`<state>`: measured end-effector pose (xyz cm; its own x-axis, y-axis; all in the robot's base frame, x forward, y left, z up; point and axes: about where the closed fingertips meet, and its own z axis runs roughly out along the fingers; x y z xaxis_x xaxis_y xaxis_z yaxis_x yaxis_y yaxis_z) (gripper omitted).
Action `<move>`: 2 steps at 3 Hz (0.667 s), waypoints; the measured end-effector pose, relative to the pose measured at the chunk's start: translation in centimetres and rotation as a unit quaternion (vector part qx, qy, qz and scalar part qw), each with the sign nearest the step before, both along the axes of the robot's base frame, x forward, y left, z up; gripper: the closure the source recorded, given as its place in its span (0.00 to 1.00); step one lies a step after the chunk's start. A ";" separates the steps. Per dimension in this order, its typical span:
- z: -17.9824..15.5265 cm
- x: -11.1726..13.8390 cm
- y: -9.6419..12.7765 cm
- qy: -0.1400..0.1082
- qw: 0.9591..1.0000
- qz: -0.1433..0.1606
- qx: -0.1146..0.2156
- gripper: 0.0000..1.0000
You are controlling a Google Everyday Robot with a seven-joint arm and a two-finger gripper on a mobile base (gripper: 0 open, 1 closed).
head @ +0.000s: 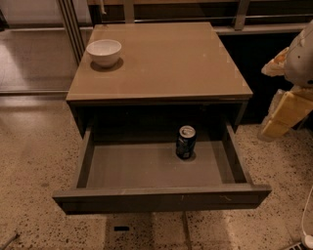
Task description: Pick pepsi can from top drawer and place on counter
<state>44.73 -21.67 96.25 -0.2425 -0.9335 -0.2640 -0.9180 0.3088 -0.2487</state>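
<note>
One dark pepsi can, silver lid, upright in top drawer, pincer far right, state unclear

Speckled terrazzo floor, metal railing behind, dim warm light.

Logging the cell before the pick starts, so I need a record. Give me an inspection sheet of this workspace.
Surface: counter, tan and glossy, with a darker edge.
Job's things: pepsi can upright inside the open top drawer, right of middle, towards the back.
Clutter: white bowl on the counter's back left corner.
Grippers: gripper at the right edge of view, beside the counter and apart from the can.
Cables: pale strand at the bottom right edge, possibly a cable.
Surroundings: speckled floor; metal railing behind the counter.
</note>
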 end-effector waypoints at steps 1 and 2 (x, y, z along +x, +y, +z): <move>-4.4 2.2 0.7 -0.003 0.998 -0.026 0.063 0.42; -9.2 4.9 2.2 -0.013 0.991 -0.043 0.123 0.65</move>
<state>49.59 -19.43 87.06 -0.3082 -0.8168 -0.4877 -0.8800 0.4395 -0.1800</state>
